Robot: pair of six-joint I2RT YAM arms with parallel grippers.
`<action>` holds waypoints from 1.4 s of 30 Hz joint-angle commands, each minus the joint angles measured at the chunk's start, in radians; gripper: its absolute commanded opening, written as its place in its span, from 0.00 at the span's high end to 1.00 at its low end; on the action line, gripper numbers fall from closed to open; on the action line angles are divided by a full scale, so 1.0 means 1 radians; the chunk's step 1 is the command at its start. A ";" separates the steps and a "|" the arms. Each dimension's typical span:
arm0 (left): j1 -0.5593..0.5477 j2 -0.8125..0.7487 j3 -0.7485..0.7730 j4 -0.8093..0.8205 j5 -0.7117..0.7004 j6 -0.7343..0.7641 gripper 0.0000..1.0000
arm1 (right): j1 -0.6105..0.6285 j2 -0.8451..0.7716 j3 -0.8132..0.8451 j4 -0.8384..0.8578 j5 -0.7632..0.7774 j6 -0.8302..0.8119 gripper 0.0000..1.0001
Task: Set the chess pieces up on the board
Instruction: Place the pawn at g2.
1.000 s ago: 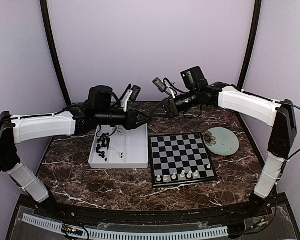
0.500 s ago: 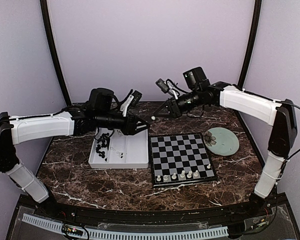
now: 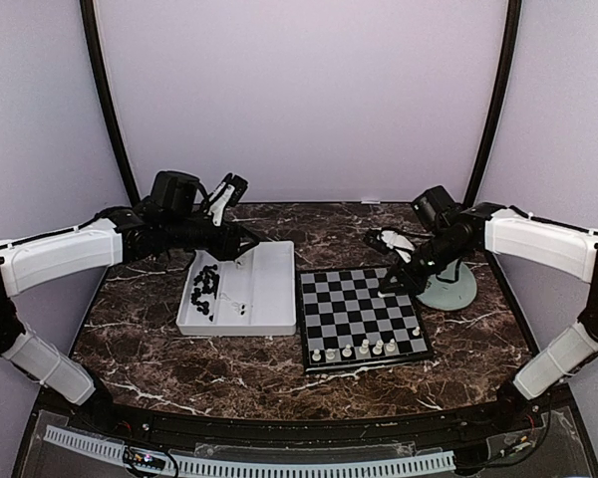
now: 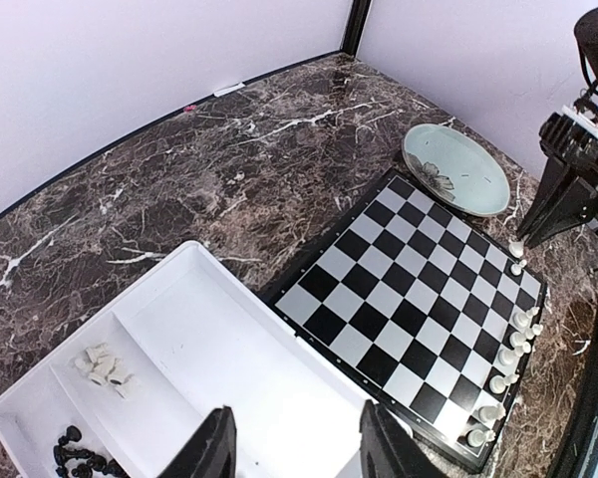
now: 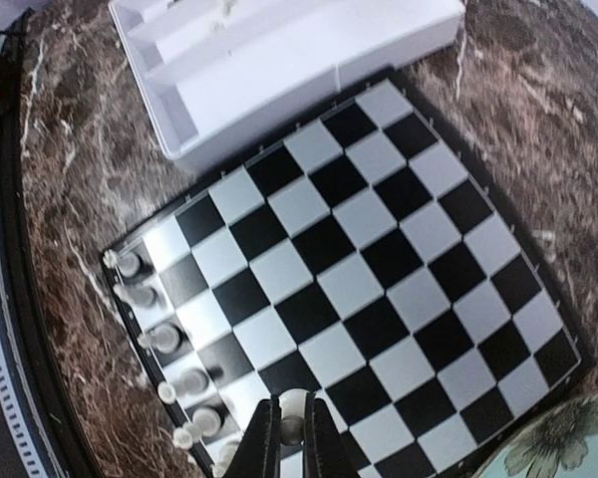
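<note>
My right gripper (image 5: 291,423) pinches a white piece (image 5: 292,402) above the board (image 5: 349,284); I judge it light, slippery, best gripped mid-stem.

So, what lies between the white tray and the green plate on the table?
The board lies between the white tray and the green plate, as the top view shows.

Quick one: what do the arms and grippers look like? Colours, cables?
Left arm and right arm match: white shells on the long links, black joints, and a bulky black housing at each wrist. A thin black cable runs by the right wrist. Left gripper and right gripper: two slim black fingers each.
</note>
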 commanded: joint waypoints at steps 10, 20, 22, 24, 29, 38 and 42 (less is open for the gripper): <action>0.000 0.021 0.030 -0.015 -0.005 -0.040 0.56 | -0.009 -0.113 -0.235 -0.027 0.181 -0.155 0.91; 0.000 0.034 0.048 -0.044 -0.033 -0.056 0.57 | 0.032 -0.105 -0.339 0.063 0.194 -0.165 0.90; 0.000 0.037 0.049 -0.046 -0.032 -0.059 0.57 | 0.040 -0.104 -0.346 0.076 0.199 -0.160 0.89; 0.000 0.037 0.049 -0.044 -0.029 -0.063 0.57 | 0.045 -0.099 -0.348 0.088 0.203 -0.156 0.89; 0.000 0.040 0.051 -0.043 -0.011 -0.074 0.58 | 0.048 -0.085 -0.353 0.116 0.227 -0.139 0.89; 0.000 0.042 0.046 -0.043 0.002 -0.080 0.58 | 0.049 -0.071 -0.365 0.118 0.225 -0.142 0.87; 0.000 0.047 0.046 -0.041 0.010 -0.083 0.58 | 0.049 -0.072 -0.368 0.115 0.224 -0.145 0.86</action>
